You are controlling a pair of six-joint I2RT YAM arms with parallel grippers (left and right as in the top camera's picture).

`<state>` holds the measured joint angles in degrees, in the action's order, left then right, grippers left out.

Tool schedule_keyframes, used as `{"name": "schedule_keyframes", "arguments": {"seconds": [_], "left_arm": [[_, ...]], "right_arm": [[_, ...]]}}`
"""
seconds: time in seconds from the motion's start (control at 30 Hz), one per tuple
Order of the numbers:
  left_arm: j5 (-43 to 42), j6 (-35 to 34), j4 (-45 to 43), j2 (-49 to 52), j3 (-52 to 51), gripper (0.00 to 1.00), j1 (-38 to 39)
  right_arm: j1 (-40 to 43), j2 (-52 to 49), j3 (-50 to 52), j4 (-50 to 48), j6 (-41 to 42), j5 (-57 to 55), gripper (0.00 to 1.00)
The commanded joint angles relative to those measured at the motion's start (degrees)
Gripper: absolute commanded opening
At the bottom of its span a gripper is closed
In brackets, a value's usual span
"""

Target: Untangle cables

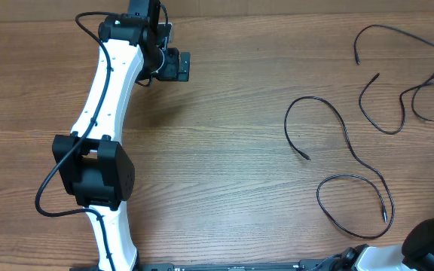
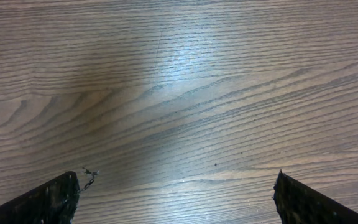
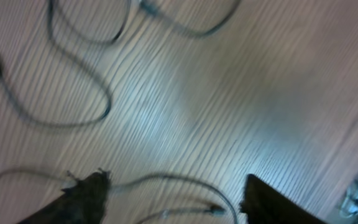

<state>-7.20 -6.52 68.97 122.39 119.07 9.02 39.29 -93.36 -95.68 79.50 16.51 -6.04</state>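
The right gripper (image 3: 176,180) is pictured spread open and empty, with a strand of the black cables (image 1: 349,143) running beneath it. The cables are strewn near-to-far along the table's (image 1: 224,135) right side. The left gripper (image 2: 176,180), likewise parted and empty, is held well apart over bare wood.

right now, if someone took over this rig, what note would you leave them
Left gripper: fingers open, empty, over bare table at the far left, away from all the cables.
Right gripper: fingers open, empty, above a cable; the view is blurred.
Long cable: lies on its own centre-right and looks separated.
Other cables: grouped at the far right, and some seem to cross near the edge.
Left to do: spread that group apart.
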Motion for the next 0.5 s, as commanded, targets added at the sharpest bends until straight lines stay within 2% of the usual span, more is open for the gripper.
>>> {"name": "schedule_keyframes", "arguments": {"seconds": [0.0,0.1,0.2,0.3,0.47], "left_arm": [[0.3,-0.8,0.0,-0.6,-0.1,1.0,0.7],[0.3,-0.8,0.0,-0.6,-0.1,0.99,0.7],[0.3,-0.8,0.0,-0.6,-0.1,0.99,0.7],[0.3,-0.8,0.0,-0.6,-0.1,1.0,0.7],[0.3,-0.8,0.0,-0.6,-0.1,0.99,0.7]], "right_arm": [[-0.1,-0.4,2.0,0.8,-10.6,8.3,0.76],[-0.5,-0.4,5.5,-0.2,-13.7,9.8,0.79],[-1.6,-0.4,9.9,-2.8,-20.7,15.1,0.79],[-3.3,-0.4,14.6,-6.5,-24.7,15.8,0.86],[-6.9,-0.4,22.3,-13.7,-30.1,16.2,0.85]]}}
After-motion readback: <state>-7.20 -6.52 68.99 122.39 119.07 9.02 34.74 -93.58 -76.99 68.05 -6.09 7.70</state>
